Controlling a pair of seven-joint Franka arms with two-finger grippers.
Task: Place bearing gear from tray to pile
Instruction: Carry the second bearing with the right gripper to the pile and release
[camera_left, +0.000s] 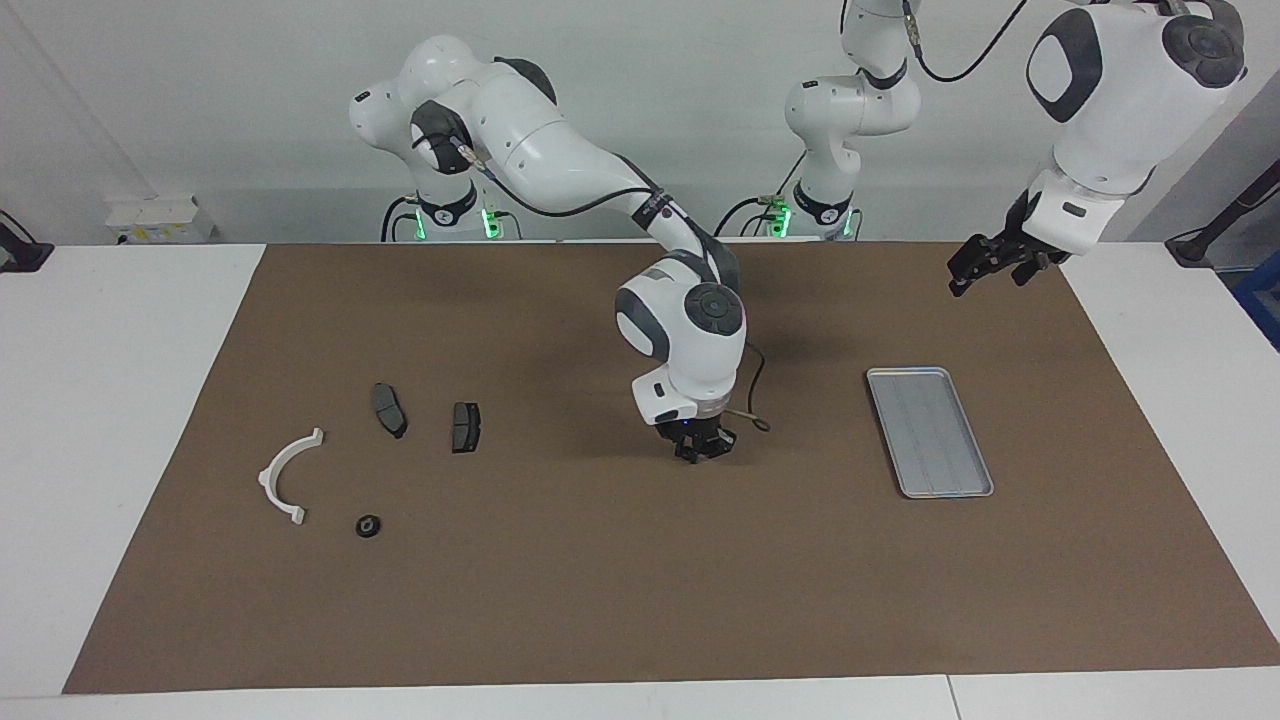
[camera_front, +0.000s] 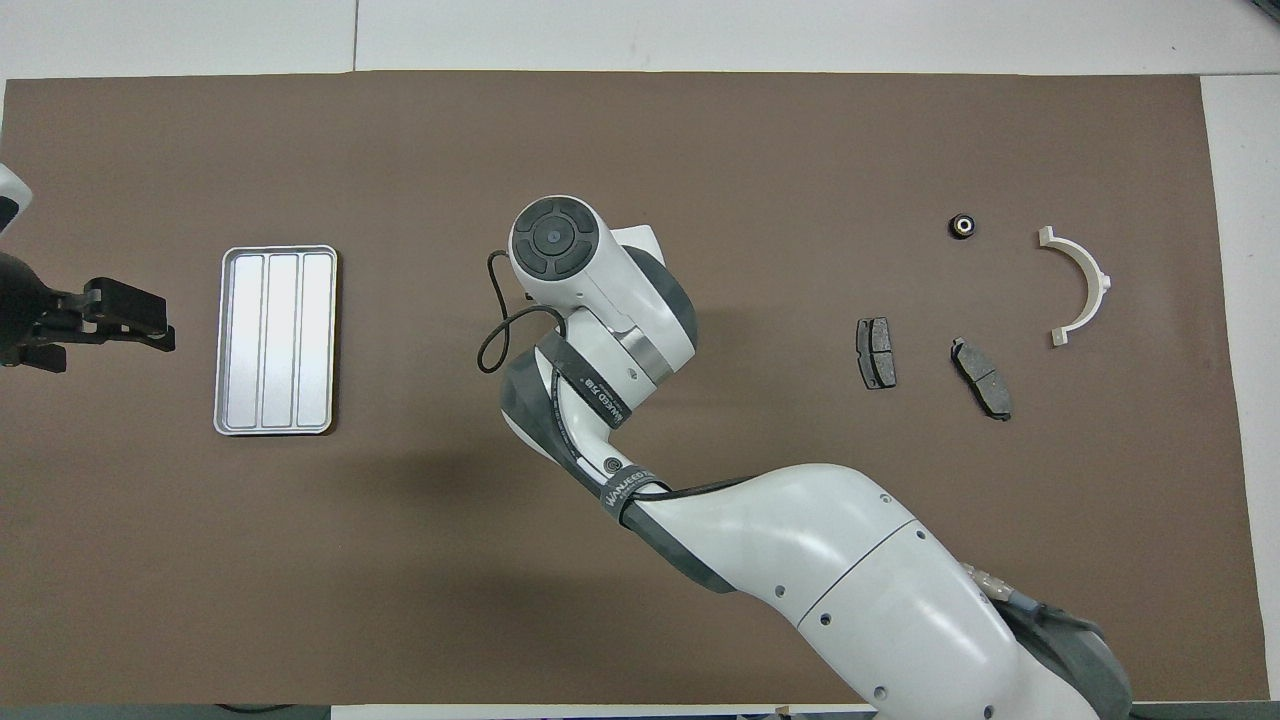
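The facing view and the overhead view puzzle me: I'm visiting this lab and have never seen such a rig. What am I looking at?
Two white robot arms with two-finger grippers work at a table with a brown mat. One camera faces them across the table; the other looks down from above their end. The right gripper is down at the mat's middle, shut, apparently on a small bearing gear hidden inside its grip. The left gripper waits open and empty in the air at its own end. On the mat lie a metal tray and, toward the right arm's end, a white arc, two brake pads and a small black gear.
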